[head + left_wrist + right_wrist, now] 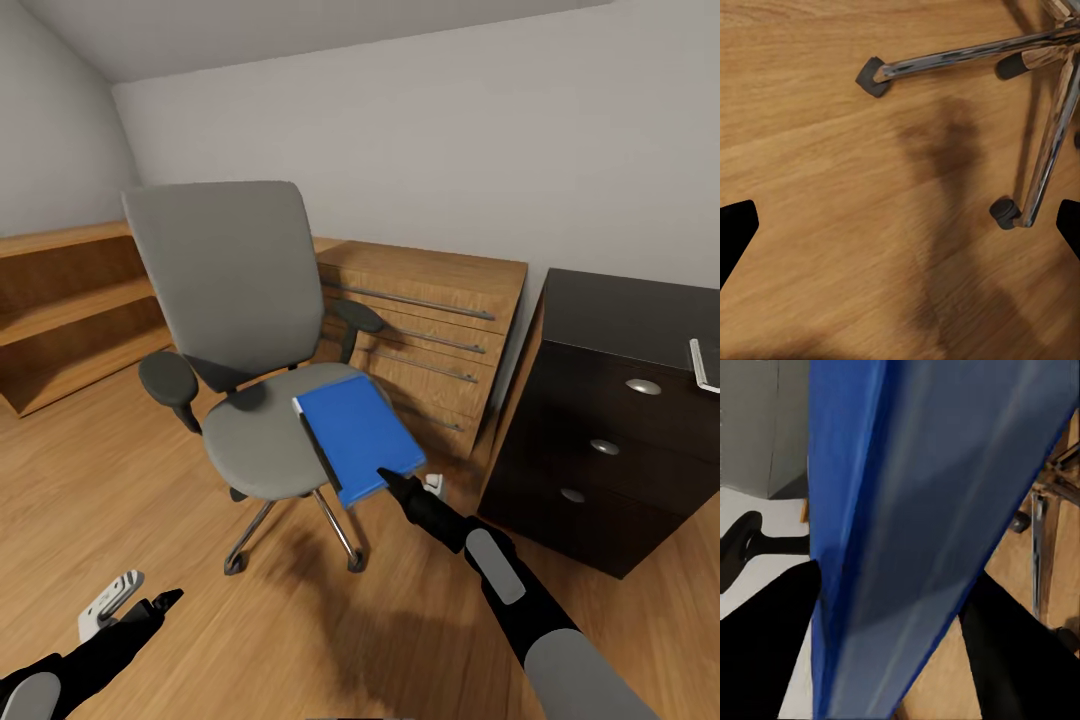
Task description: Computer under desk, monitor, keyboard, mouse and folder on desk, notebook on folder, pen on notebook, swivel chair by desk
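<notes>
The swivel chair (235,300), grey with black armrests, stands on the wood floor and faces me. Across the front right of its seat lies the blue folder (355,432) with its black spine, tilted and overhanging the seat edge. My right gripper (392,480) is shut on the folder's near corner. In the right wrist view the folder (915,510) sits pinched between the two black fingers (765,652). The desk (620,400) shows at the right as a glossy black top over dark drawers. My left gripper (150,610) hangs low and open over the floor, near the chrome chair base (967,56).
A light wooden dresser (430,320) with bar handles stands behind the chair against the grey wall. A low wooden shelf (70,310) runs along the left wall. A pale flat object's end (705,365) pokes over the desk's edge. The chair's castors (1003,212) are near my left arm.
</notes>
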### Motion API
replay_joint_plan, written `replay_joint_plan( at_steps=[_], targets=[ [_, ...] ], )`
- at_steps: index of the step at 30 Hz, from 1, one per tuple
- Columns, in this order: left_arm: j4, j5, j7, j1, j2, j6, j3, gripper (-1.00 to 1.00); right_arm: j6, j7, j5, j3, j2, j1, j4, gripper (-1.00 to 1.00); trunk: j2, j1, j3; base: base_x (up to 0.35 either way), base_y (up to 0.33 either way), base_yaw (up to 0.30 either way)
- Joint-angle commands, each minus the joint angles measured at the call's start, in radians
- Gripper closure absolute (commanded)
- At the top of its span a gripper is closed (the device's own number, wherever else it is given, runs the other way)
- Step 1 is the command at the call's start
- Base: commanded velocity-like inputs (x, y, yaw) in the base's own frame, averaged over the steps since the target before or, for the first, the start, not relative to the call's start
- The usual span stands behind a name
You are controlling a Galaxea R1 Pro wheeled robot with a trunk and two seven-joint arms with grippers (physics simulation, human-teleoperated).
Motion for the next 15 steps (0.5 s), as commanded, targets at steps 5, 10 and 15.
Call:
replay_joint_plan(
  at_steps=[5, 10, 15],
  targets=[
    [-0.001, 0.011, 0.009, -0.001, 0.0, 0.004, -0.001, -1.0, 0.006, -0.001, -0.006, -0.001, 0.0, 0.0, 0.0, 1.0, 0.0, 0.0, -0.001, 0.0, 0.0, 0.0],
    [0.004, 0.01, 0.009, -0.001, -0.001, 0.003, -0.001, -1.0, 0.006, -0.001, -0.006, -0.001, 0.0, 0.0, 0.0, 1.0, 0.0, 0.0, -0.001, 0.0, 0.0, 0.0],
    [0.006, 0.009, 0.009, -0.001, -0.002, 0.003, -0.001, -1.0, 0.006, -0.001, -0.006, -0.001, 0.0, 0.0, 0.0, 1.0, 0.0, 0.0, -0.001, 0.0, 0.0, 0.0]
  ],
)
